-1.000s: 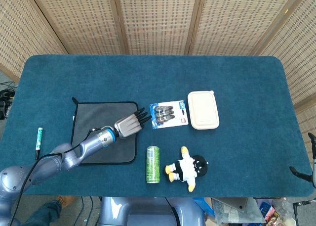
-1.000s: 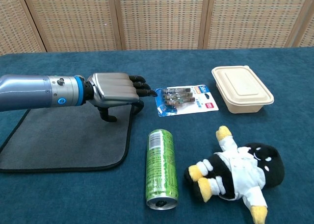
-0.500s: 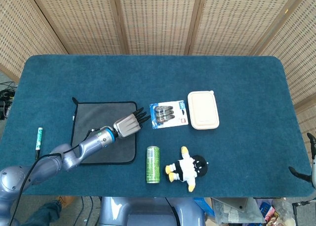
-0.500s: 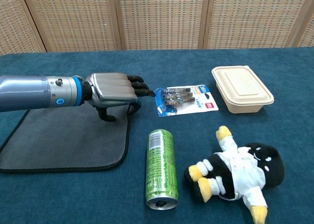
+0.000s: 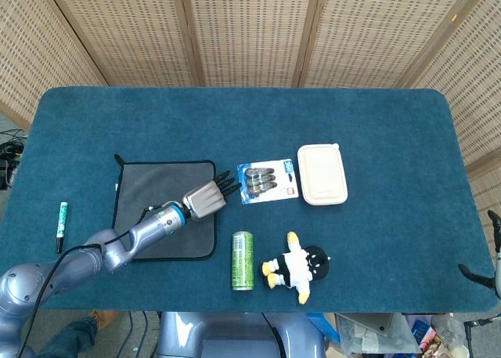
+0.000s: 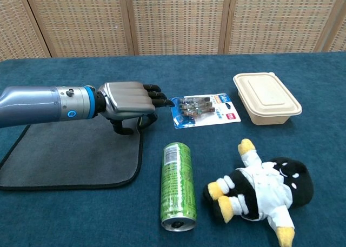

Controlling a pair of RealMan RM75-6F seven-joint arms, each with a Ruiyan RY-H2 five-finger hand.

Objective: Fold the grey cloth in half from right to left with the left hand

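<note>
I've curled my left hand (image 6: 130,104) tighter over the last second; thumb and a finger now seem to pinch the grey cloth (image 6: 65,152) at its right edge, which has drawn slightly inward. The cloth otherwise lies flat, left of the can (image 6: 178,185). Lifting comes next, I reckon.

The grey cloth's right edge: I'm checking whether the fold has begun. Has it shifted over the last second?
Yes, slightly. The grey cloth's right edge has drawn left, away from the blue blister pack, under the left hand.
</note>
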